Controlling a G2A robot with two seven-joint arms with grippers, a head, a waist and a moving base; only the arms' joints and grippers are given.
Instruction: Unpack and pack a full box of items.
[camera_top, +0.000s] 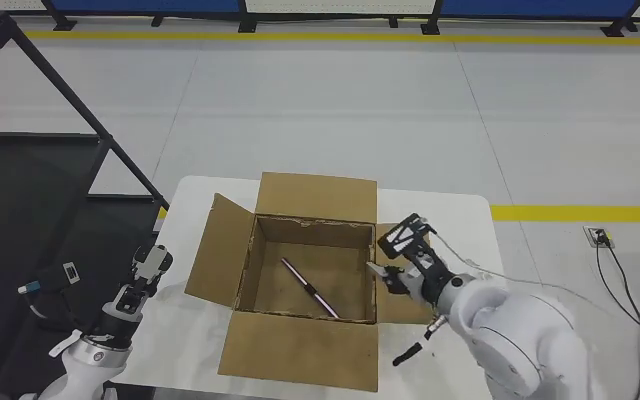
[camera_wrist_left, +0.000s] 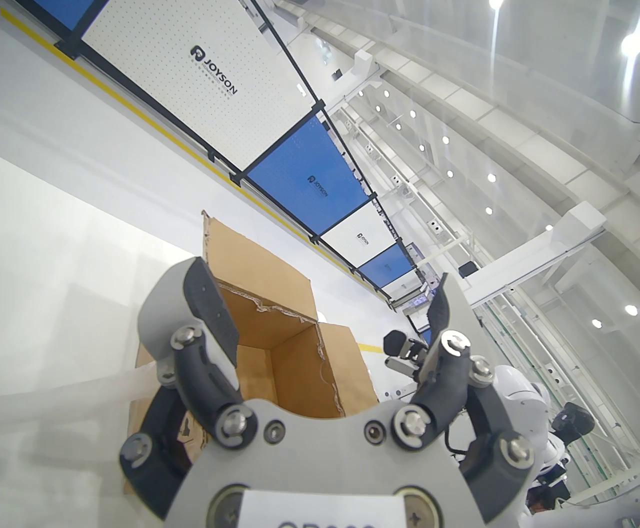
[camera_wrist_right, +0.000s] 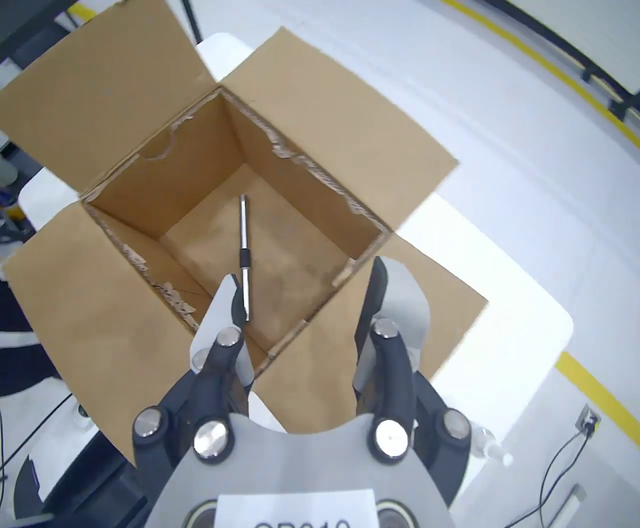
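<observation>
**Inspection: open box, one item inside, both grippers empty**

We find a brown cardboard box (camera_top: 300, 350) standing on the white table (camera_top: 440, 215) with all four flaps folded outward. Torn edges show along the rim in the right wrist view.

On the box floor lies a slim silver rod with a black band (camera_wrist_right: 243, 235). We cannot tell from these views whether it is a pen or a tool. It rests flat and runs diagonally across the middle of the floor, from the far left part toward the near right. It touches no wall that we can see.

The right gripper (camera_top: 388, 276) hangs above the right-hand flap, just beside the box's right wall. Its fingers stand apart with nothing between them. In its own wrist view one finger overlaps the rod's near end, but the top view places the gripper outside the opening, apart from the rod.

The left gripper (camera_wrist_left: 320, 272) sits near the table's left edge, well apart from the rod and short of the left flap. It is angled upward toward the box, with its fingers spread and nothing held.
</observation>
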